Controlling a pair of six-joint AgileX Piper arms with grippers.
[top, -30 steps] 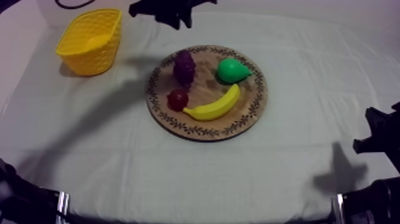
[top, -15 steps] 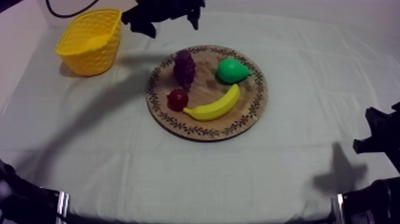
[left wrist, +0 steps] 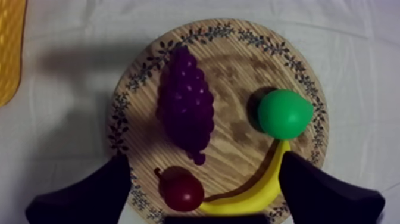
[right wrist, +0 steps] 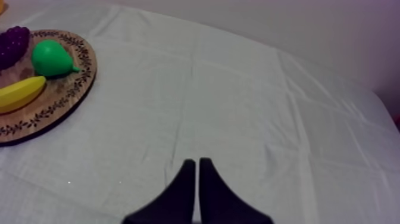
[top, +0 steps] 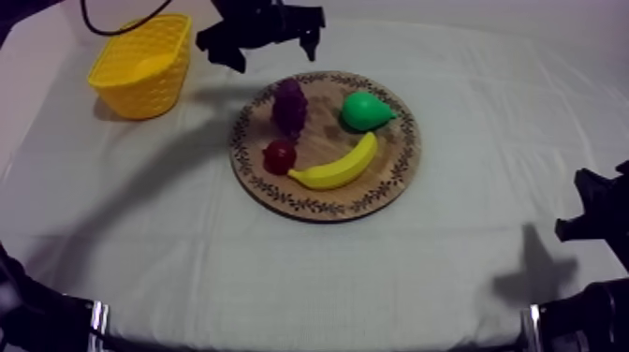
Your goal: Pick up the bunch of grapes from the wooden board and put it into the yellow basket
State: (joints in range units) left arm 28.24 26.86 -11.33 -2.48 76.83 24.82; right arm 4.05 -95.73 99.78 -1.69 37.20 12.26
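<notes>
Left gripper [top: 270,52] open above the wooden board [top: 398,173].
Bunch of grapes [left wrist: 186,104] lies on the wooden board; right gripper [right wrist: 196,174], closed empty, rests well off that board.

A: What does the worktop [top: 309,271] look like?
B: It's covered edge to edge by a grey-white cloth [top: 187,234], with creases [right wrist: 186,113] running across it.
A: And behind it?
B: A plain pale wall [right wrist: 309,30] past the far edge.
A: The light?
B: Dim and soft. Blurred shadows [top: 131,197] lie on the cloth, the longest slanting over its left half.
</notes>
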